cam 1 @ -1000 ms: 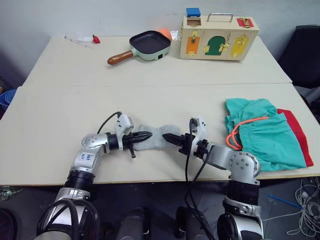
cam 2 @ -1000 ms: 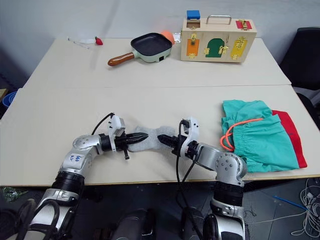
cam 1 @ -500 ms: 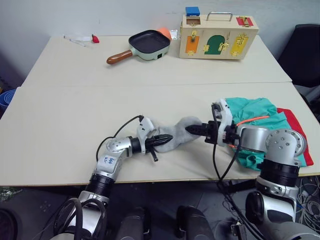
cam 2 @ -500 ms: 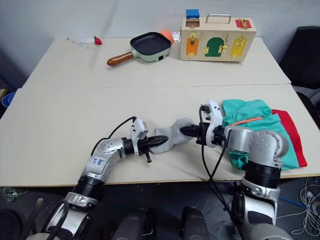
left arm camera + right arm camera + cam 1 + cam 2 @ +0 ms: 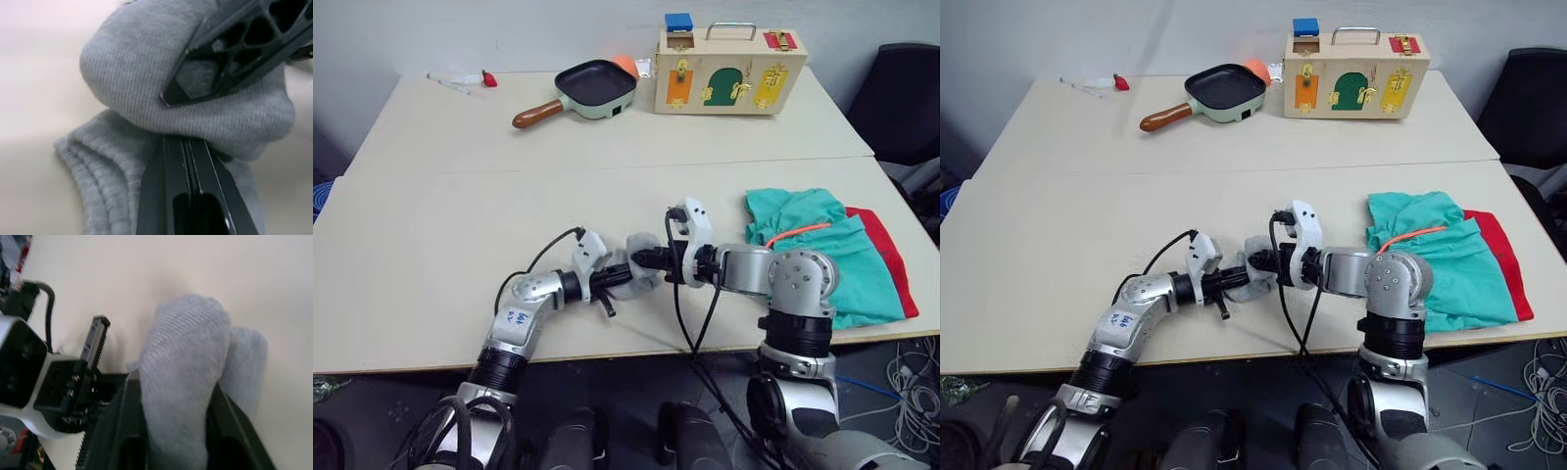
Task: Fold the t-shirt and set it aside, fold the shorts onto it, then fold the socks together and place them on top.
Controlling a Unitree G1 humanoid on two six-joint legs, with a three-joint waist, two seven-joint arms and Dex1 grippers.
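While my right pincer (image 5: 639,259) pinches one end of the socks (image 5: 631,273), my left pincer (image 5: 619,280) pinches the other. Both meet to double them over.

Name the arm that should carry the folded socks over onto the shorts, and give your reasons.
Right. Both grippers are shut on the socks, but the right gripper belongs to the arm next to the shorts, which lie on the t-shirt at the table's right end. The left gripper would have to reach across.
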